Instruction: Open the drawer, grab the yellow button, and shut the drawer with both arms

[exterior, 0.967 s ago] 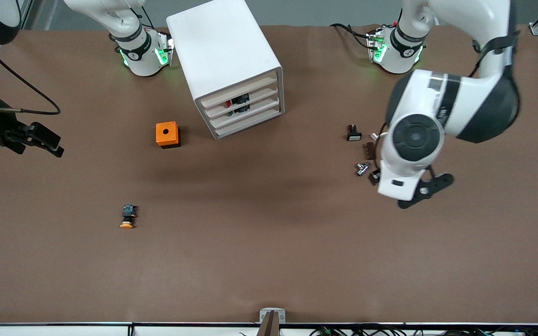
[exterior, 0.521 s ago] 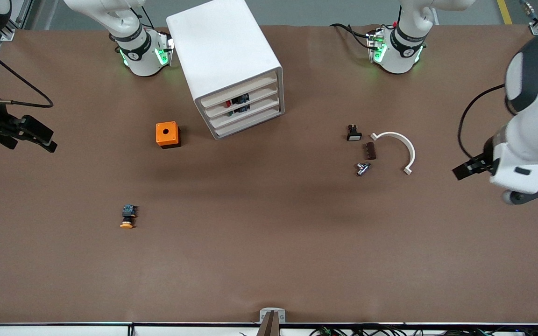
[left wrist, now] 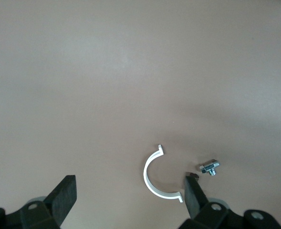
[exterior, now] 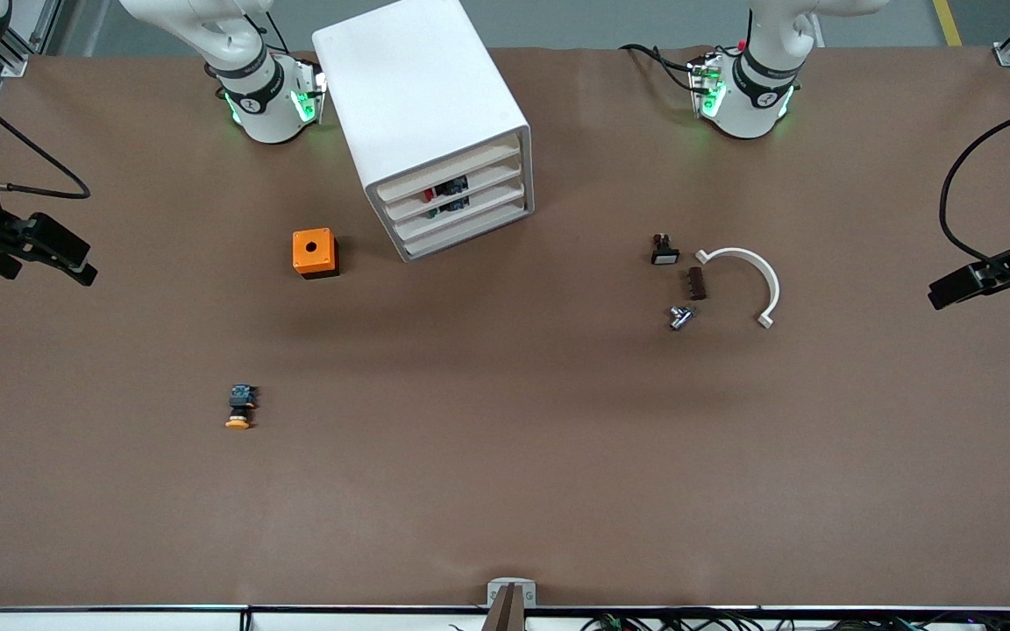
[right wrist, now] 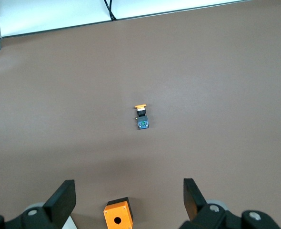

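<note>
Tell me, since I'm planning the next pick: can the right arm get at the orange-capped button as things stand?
Probably yes. The button lies alone on bare table toward the right arm's end, nothing beside it. The right gripper is open and empty over that end.

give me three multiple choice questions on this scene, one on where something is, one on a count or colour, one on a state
1. Where does the button lie?
A. in the drawer
B. on the table, nearer the front camera than the orange box
C. on the cabinet

2. How many drawers does the cabinet have?
A. two
B. four
C. six

3. What state is the top drawer in?
A. shut
B. pulled fully out
C. removed

Answers: 1 B, it sits lower in the front view than the orange box. 2 B, four white fronts are stacked. 3 A, its front sits flush with the others.
</note>
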{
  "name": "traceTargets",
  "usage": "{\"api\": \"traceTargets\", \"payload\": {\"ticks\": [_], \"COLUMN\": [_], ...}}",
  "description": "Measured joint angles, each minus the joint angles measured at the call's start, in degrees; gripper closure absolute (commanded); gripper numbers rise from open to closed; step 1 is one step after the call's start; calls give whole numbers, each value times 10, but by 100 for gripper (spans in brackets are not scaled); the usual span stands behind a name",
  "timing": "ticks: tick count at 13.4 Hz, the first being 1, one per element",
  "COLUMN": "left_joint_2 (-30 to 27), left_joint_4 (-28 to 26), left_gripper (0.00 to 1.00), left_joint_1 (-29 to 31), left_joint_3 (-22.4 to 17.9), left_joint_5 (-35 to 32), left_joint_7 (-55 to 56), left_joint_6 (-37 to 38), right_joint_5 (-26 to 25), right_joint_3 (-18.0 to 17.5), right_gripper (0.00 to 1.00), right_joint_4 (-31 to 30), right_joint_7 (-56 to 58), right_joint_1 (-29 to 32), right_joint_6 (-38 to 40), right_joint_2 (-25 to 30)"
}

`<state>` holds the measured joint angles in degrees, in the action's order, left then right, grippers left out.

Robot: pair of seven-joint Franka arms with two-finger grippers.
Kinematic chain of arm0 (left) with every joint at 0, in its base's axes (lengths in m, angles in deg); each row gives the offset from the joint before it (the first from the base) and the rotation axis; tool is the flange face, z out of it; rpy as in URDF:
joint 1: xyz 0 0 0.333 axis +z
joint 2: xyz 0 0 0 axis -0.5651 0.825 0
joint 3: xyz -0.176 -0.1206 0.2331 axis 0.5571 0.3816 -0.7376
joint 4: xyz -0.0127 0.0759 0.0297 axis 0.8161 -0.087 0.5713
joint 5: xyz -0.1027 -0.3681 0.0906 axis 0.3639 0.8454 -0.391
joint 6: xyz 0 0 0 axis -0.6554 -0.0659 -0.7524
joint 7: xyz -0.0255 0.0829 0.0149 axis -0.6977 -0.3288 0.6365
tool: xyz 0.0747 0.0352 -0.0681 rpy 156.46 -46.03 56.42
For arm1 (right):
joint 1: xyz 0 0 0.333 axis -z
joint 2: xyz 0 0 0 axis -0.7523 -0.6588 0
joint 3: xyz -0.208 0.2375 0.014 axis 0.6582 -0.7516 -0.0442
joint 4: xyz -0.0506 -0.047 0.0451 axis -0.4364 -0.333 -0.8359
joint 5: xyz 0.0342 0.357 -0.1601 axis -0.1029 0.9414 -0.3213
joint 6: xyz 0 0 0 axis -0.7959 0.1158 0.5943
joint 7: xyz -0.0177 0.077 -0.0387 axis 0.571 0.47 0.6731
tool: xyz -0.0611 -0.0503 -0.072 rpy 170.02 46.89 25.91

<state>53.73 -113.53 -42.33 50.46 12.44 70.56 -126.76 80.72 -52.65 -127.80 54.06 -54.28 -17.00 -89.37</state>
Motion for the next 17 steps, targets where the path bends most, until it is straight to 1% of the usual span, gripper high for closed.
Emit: {"api": "traceTargets", "payload": {"ticks": [2, 3, 4, 5, 6, 8, 12, 17], "left_joint_2": [-53, -75, -91, -101, -105, -106, -107, -153], "left_joint_4": [-72, -100, -119, -129, -134, -141, -147, -184], "left_gripper": [0, 0, 0, 0, 0, 0, 0, 0], "left_joint_1": [22, 44, 74, 95, 101, 101, 104, 108], "left_joint_3": [5, 25, 61, 95, 111, 119, 121, 123], "left_joint_5": [8, 12, 12, 12, 12, 12, 12, 12], "left_joint_7": [-26, -37, -40, -40, -40, -40, -42, -76], "left_joint_6": [-38, -48, -53, -55, -56, -57, -56, -54], "right_joint_5": [0, 0, 0, 0, 0, 0, 0, 0], "right_joint_3": [0, 0, 0, 0, 1, 1, 1, 1], "right_gripper": [0, 0, 0, 0, 0, 0, 0, 0], "right_joint_4": [0, 1, 1, 1, 1, 1, 1, 1], "right_joint_7": [0, 0, 0, 0, 0, 0, 0, 0], "right_joint_1": [0, 0, 0, 0, 0, 0, 0, 0], "right_joint_6": [0, 0, 0, 1, 1, 1, 1, 2], "right_joint_2": [0, 0, 0, 0, 0, 0, 0, 0]}}
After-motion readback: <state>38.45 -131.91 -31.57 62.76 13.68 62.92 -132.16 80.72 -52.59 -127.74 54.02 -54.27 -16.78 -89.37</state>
